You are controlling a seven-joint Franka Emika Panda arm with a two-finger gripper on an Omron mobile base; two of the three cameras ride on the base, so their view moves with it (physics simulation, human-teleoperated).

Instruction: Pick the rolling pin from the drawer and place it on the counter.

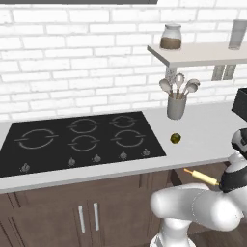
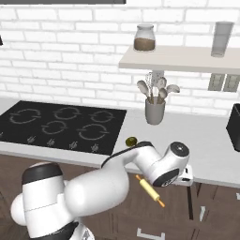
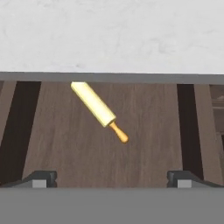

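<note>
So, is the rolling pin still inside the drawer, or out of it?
Inside. The rolling pin lies slantwise on the drawer floor, one end under the counter edge.

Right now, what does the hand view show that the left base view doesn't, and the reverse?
Hand view alone: the open gripper with its fingertips spread wide above the drawer floor. Left base view alone: the cooktop, the utensil holder, the small olive ball, the shelf and jar. Both: the rolling pin lying in the drawer under the counter edge.
</note>
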